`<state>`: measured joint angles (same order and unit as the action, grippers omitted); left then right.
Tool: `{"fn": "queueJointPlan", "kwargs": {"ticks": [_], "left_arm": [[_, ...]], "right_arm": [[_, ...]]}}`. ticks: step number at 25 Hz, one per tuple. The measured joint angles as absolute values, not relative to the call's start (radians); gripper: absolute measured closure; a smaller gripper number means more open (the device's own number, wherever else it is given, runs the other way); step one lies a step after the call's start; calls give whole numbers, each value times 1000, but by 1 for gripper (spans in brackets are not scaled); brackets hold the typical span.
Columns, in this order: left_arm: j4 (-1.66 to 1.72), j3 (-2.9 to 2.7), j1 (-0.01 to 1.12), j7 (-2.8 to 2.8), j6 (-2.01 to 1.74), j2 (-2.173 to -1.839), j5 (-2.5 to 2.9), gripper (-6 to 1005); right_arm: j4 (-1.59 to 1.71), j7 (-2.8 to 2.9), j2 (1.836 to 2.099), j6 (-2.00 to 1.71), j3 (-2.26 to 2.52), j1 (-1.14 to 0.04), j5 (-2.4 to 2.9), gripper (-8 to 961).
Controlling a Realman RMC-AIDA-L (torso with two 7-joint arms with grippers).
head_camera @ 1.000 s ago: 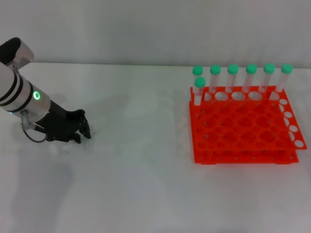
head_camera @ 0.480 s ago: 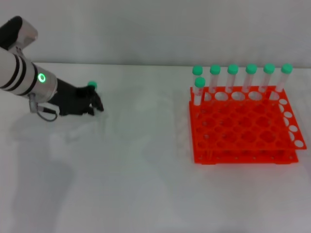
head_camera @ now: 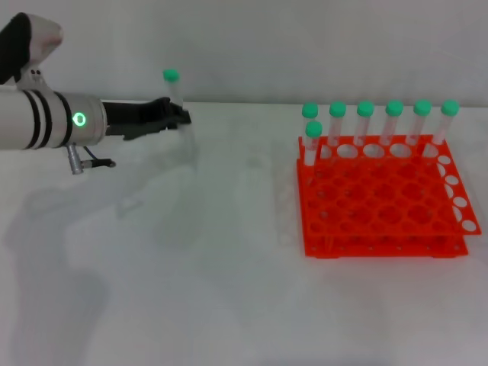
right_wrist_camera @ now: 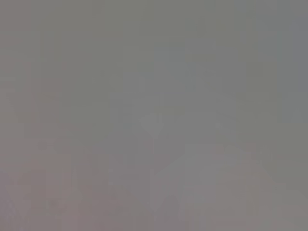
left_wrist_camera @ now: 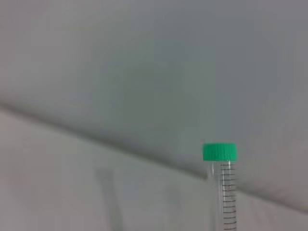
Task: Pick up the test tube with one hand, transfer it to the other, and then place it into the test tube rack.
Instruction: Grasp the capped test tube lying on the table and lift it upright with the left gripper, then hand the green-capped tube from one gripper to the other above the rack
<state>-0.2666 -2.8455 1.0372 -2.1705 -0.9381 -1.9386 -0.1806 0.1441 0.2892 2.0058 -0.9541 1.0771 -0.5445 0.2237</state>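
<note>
My left gripper [head_camera: 178,116], black on a silver arm with a green ring, is raised above the table at the left and is shut on the test tube [head_camera: 174,93]. The tube stands upright in it, green cap up. The tube also shows in the left wrist view [left_wrist_camera: 222,185] with its cap and scale marks. The orange-red test tube rack [head_camera: 381,198] stands on the table at the right, well apart from the gripper. My right gripper is out of view; the right wrist view shows only a grey blur.
Several green-capped tubes [head_camera: 364,122] stand along the rack's back row, and one more [head_camera: 313,143] stands at its back left. The white table [head_camera: 213,259] stretches between the gripper and the rack. A grey wall lies behind.
My left gripper has risen from the table at the left and swung up and to the right, now carrying the test tube upright above the surface.
</note>
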Motion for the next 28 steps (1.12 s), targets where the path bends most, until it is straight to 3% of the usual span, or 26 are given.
{"fn": "queueJointPlan", "kwargs": {"ticks": [7,18,23,28], "left_arm": [[-278,-2846,885,-1751,-1052,-2007,-703,794],[-254,-2845,712,-1260,-1347,-2072,-1008,794],[-173,-2846,661,-1051,-1414,-2075,-1012,794],[-68,-2844,629,-745,-1436,-2079,-1001,794]], "right_arm": [[158,362,2007,-955,1080,-505,227,99],[175,506,2003,-1035,1123,-461,235,98],[198,563,1997,-1060,1165,-456,237,99],[241,689,1959,-1094,1293,-440,238,98]]}}
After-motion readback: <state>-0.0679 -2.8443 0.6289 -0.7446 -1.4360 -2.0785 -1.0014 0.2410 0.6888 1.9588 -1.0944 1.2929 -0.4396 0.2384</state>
